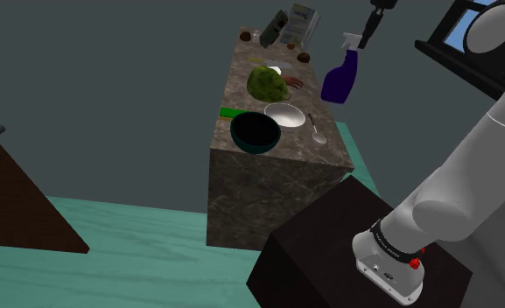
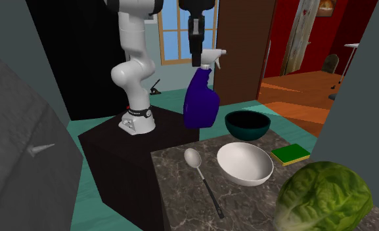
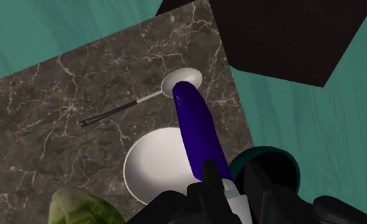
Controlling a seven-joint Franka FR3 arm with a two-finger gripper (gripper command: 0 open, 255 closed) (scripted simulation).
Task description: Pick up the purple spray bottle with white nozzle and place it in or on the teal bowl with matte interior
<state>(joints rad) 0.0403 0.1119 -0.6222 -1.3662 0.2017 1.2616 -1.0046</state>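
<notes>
The purple spray bottle (image 1: 339,80) with a white nozzle hangs in the air above the marble counter (image 1: 241,162), and my gripper (image 1: 367,31) is shut on its nozzle from above. In the second exterior view the bottle (image 2: 201,102) dangles below the gripper (image 2: 198,59), behind the counter's far edge. The teal bowl (image 1: 256,131) stands at the counter's near end in the shoulder view, dark inside. In the wrist view the bottle (image 3: 198,130) points down towards a spoon's head, and the teal bowl's rim (image 3: 264,153) shows beside the gripper (image 3: 229,184).
A white bowl (image 2: 245,163) sits next to the teal bowl (image 2: 247,125), with a spoon (image 2: 201,174) beside it. A green sponge (image 2: 290,154), a lettuce head (image 1: 267,83) and boxes (image 1: 294,24) share the counter. The dark stand (image 1: 347,254) adjoins it.
</notes>
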